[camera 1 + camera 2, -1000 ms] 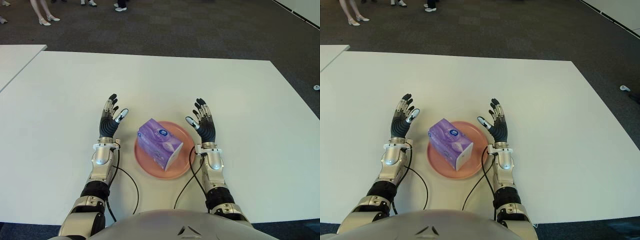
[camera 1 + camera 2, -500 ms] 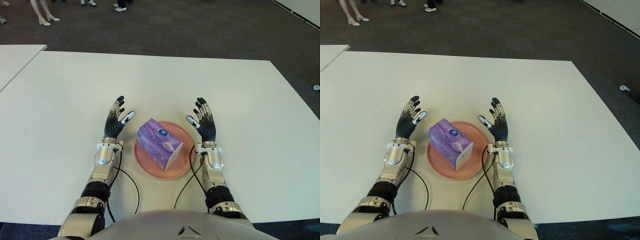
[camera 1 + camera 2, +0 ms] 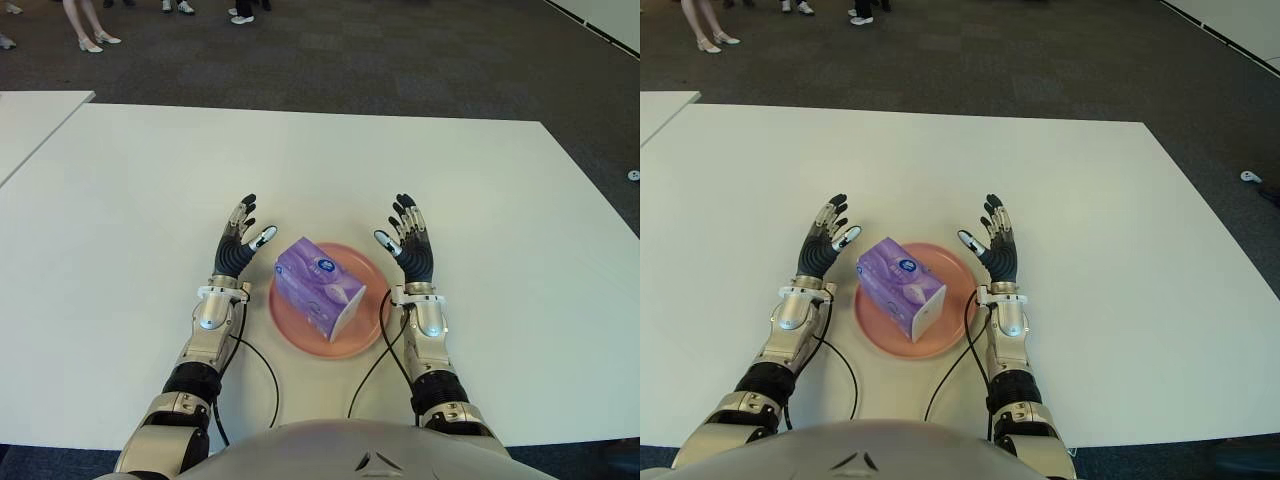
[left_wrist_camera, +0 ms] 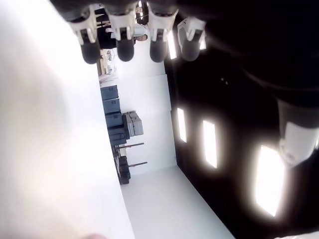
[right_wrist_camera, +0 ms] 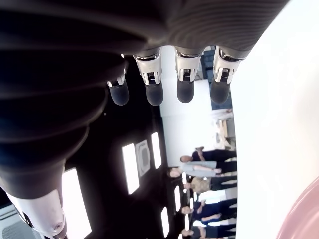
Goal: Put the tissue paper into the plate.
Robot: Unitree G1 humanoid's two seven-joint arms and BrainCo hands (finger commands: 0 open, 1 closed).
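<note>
Your purple tissue paper pack [image 3: 318, 286] lies in the pink plate [image 3: 371, 330] on the white surface [image 3: 420, 170]. Your left hand [image 3: 239, 247] and right hand [image 3: 410, 244] stand either side of the plate, fingers spread, holding nothing, not touching the pack.

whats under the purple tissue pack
The purple tissue pack lies on the round pink plate, which sits on the white table. The plate's middle is covered by the pack, so anything there cannot be seen.
</note>
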